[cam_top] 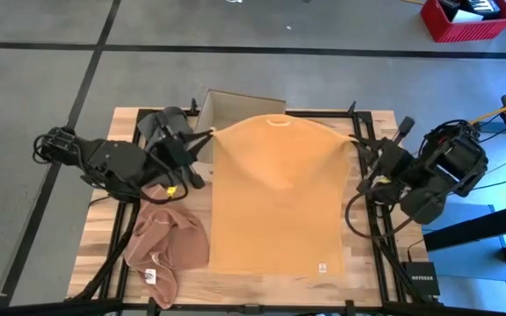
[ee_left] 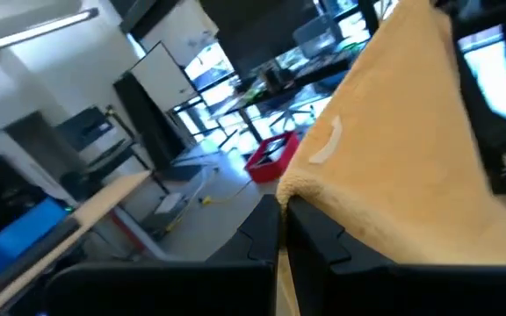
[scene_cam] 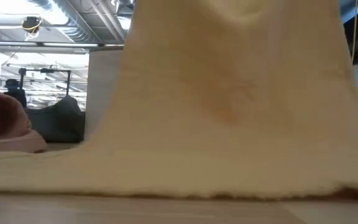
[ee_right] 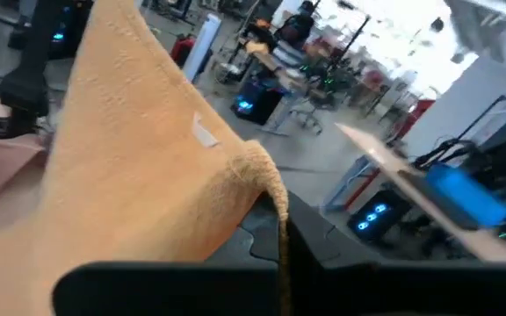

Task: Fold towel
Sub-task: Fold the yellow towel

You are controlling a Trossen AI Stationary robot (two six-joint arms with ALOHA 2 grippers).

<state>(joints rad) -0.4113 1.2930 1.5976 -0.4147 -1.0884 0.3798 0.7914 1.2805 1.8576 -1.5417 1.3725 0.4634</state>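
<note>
My left jaws and right jaws are each clamped shut on a far corner of the orange towel, lifting that edge off the wooden surface while its near edge lies flat. A crumpled pink cloth sits beside it, on my left.

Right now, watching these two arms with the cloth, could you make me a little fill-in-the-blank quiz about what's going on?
1. The left gripper and the right gripper each pinch one ____ of the orange towel.
2. The towel's far edge is lifted while its near edge rests on the wooden ____.
3. The crumpled pink towel lies on the side of the ____ arm.
4. Both grippers are ____ on the cloth.

Missing words: corner; table; left; shut
</note>
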